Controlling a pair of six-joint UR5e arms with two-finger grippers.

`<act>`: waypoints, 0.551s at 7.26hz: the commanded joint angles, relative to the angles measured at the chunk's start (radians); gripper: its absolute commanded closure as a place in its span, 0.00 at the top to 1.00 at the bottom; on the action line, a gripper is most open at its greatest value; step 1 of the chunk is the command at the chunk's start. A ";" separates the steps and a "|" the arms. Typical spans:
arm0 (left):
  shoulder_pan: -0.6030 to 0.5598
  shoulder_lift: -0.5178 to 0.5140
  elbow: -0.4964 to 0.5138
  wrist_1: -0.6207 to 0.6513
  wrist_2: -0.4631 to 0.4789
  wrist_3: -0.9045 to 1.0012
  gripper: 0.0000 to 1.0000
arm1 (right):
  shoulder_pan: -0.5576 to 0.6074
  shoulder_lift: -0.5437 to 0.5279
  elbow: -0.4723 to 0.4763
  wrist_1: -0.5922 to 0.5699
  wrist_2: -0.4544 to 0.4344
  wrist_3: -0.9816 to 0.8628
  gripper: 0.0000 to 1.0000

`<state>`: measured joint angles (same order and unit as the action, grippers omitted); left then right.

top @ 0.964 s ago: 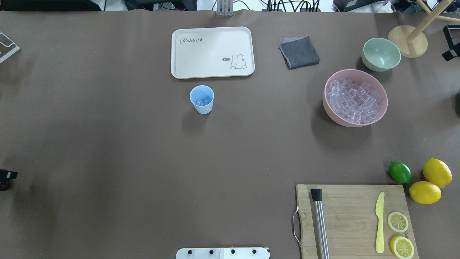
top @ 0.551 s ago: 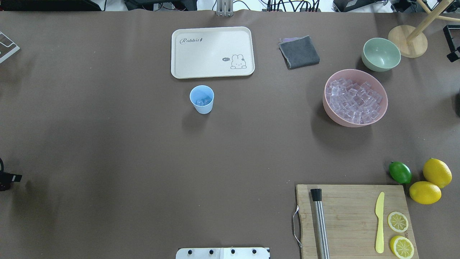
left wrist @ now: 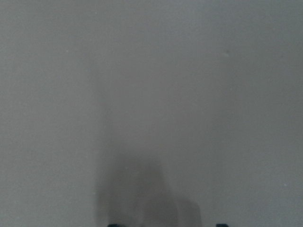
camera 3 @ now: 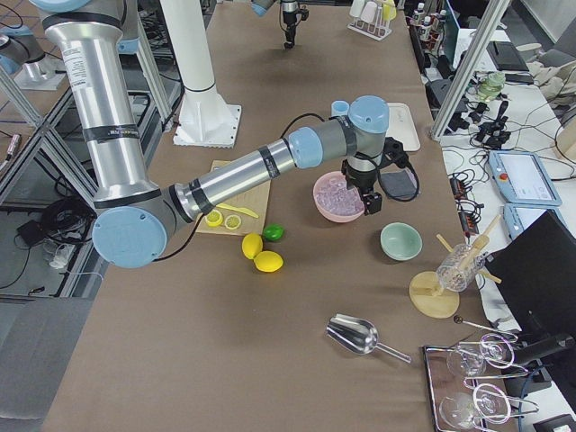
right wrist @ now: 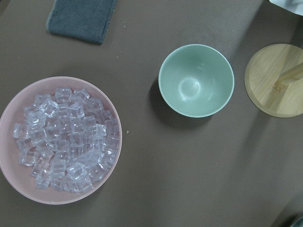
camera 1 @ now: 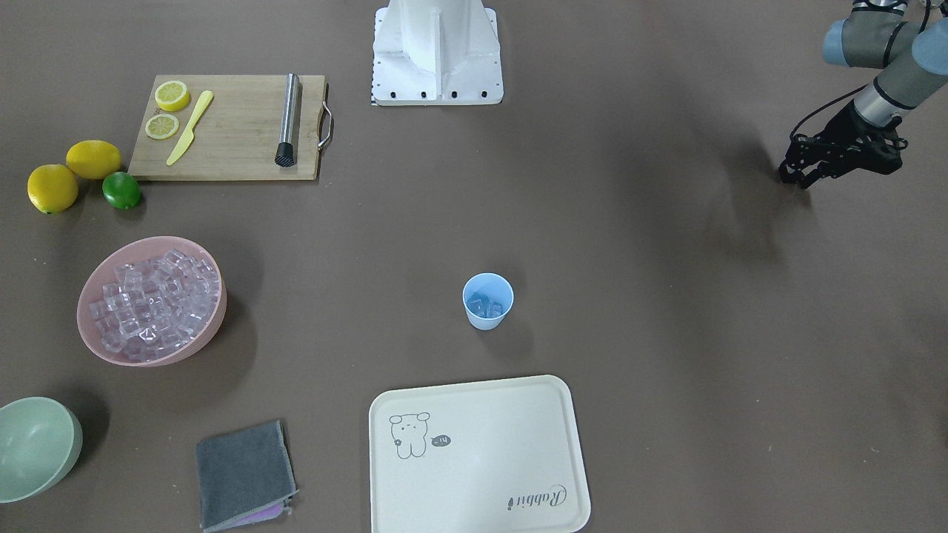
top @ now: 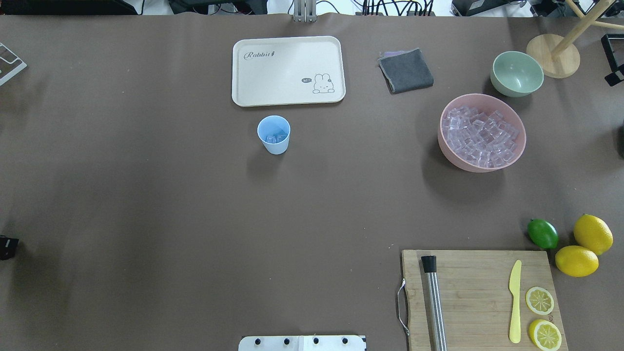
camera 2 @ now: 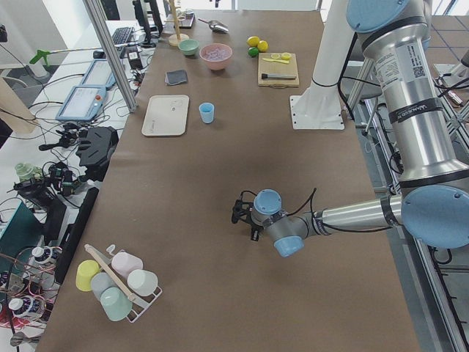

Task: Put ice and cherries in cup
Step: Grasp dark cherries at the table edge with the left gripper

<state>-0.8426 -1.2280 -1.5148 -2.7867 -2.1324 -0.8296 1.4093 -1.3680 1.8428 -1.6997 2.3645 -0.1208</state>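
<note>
The light-blue cup [top: 274, 134] stands upright near the cream tray and holds a few ice cubes; it also shows in the front view [camera 1: 488, 300]. Most of the ice [top: 480, 135] fills the pink bowl [top: 519, 146], which the right wrist view [right wrist: 66, 139] looks down on. No cherries show in any view. My left gripper [camera 1: 794, 179] hovers low over bare table at the far left, open and empty. My right gripper [camera 3: 367, 205] hangs above the table beside the pink bowl; it is wide open.
A cream tray [top: 287, 70], a grey cloth [top: 405, 70] and an empty pale green bowl [top: 516, 73] lie along the far side. A cutting board [top: 477, 297] holds a muddler, a knife and lemon slices. A lime [top: 542, 233] and two lemons sit beside it.
My left gripper has slid back toward the table's left edge, almost out of the overhead view. The right arm's part at the right edge has shifted slightly. The cup and bowls have not moved.
</note>
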 commanded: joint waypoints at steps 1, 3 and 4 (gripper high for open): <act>0.008 0.001 0.001 0.001 0.032 -0.002 0.01 | -0.004 -0.005 -0.002 0.000 -0.001 0.001 0.99; 0.007 -0.004 -0.033 0.003 0.032 -0.009 0.00 | -0.010 -0.005 -0.025 0.002 -0.002 0.000 0.99; -0.004 -0.005 -0.054 0.003 0.022 -0.013 0.00 | -0.010 -0.002 -0.045 0.026 -0.002 0.001 0.99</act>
<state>-0.8374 -1.2331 -1.5428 -2.7849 -2.1033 -0.8376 1.4001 -1.3721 1.8207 -1.6927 2.3629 -0.1203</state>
